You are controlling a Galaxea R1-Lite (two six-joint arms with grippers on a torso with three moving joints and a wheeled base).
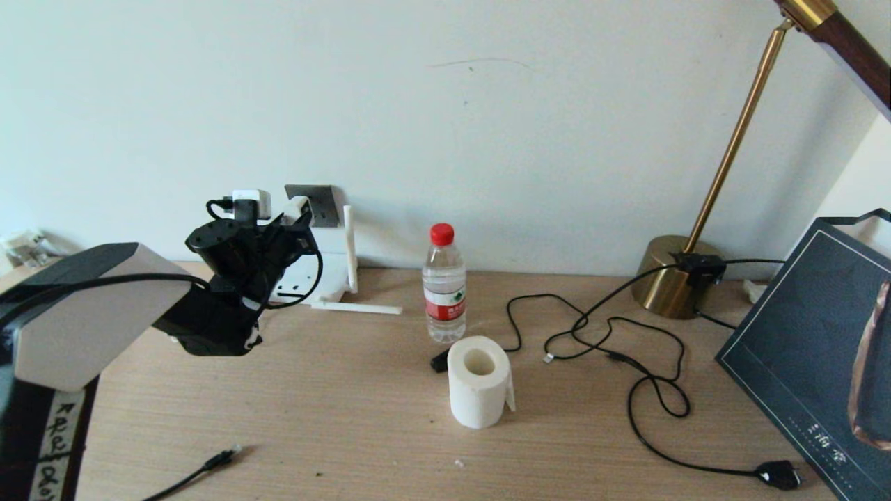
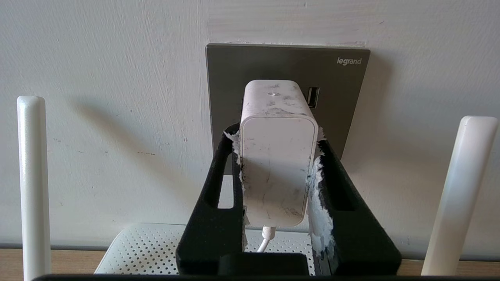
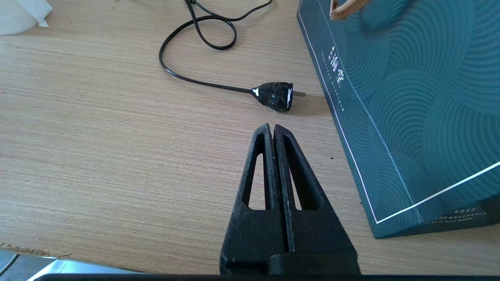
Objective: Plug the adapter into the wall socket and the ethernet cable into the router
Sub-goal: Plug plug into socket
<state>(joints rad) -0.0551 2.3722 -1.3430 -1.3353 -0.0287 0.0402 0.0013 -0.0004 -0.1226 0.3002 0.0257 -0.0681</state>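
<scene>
My left gripper [image 2: 278, 134] is shut on the adapter [image 2: 278, 156], a scuffed white block with a thin white cord hanging from its near end. Its far end sits against the dark-grey wall socket [image 2: 287, 70]; the prongs are hidden. In the head view the left gripper [image 1: 296, 221] is up at the wall socket [image 1: 314, 203]. The white router [image 2: 148, 249] lies below, with its antennas [image 2: 31, 183] standing on both sides. The ethernet cable [image 1: 219, 459] lies loose near the table's front left. My right gripper [image 3: 272, 127] is shut and empty above the table.
A water bottle [image 1: 444, 282] and a toilet-paper roll [image 1: 479, 379] stand mid-table. The black lamp cord [image 1: 654, 396] loops to a chunky plug [image 3: 275, 96] just ahead of the right gripper. A brass lamp [image 1: 672, 278] and a dark teal bag [image 3: 410, 97] are at the right.
</scene>
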